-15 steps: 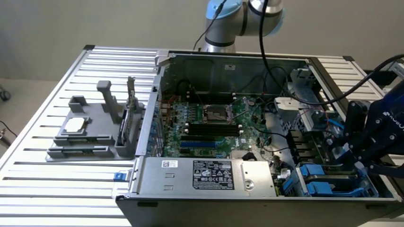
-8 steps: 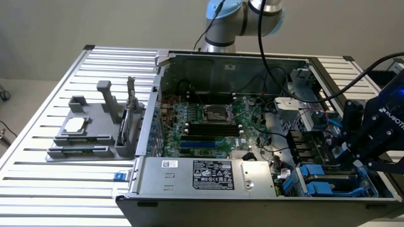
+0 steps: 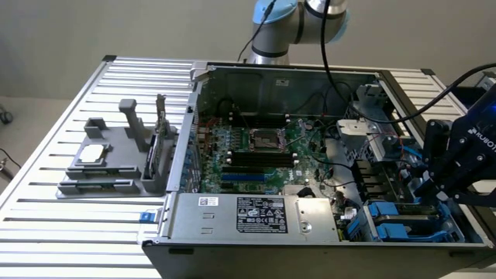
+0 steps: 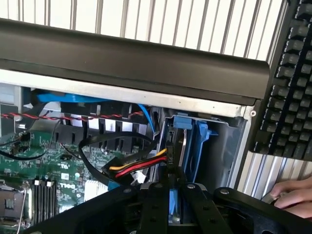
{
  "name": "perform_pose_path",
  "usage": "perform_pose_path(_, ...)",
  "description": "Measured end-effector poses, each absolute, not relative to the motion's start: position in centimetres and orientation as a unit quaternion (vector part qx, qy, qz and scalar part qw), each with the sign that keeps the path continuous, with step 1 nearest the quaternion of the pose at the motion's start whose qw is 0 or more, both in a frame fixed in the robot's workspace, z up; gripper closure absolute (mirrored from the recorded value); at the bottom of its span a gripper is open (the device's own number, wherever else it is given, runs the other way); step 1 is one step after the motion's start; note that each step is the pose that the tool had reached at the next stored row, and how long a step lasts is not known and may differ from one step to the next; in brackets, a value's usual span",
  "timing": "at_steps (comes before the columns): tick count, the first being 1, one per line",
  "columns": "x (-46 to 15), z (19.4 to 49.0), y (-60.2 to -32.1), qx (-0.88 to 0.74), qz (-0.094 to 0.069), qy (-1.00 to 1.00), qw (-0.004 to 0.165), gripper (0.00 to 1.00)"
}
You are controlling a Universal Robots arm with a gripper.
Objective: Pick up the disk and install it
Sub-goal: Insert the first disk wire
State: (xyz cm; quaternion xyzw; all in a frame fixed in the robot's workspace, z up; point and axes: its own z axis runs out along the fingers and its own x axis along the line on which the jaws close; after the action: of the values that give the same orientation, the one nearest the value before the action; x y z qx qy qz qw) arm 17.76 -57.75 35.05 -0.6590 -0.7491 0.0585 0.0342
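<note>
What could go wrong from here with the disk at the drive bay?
1. The red, yellow and black power cable lies right beside the disk in the gripper; it may snag or get pinched.
2. A person's hand rests near the computer case, perhaps within the arm's sweep.

White letters on the black body of the gripper read "ROBOTI", cut off at the picture's edge. The green motherboard carries "DELL" in white. The print on the power supply box's label is too small to read.
</note>
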Motion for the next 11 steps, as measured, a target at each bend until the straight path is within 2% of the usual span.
perform_pose_path(11,17.91,34.37,-57.68,-0.681,0.068,-0.729,0.026,0.84)
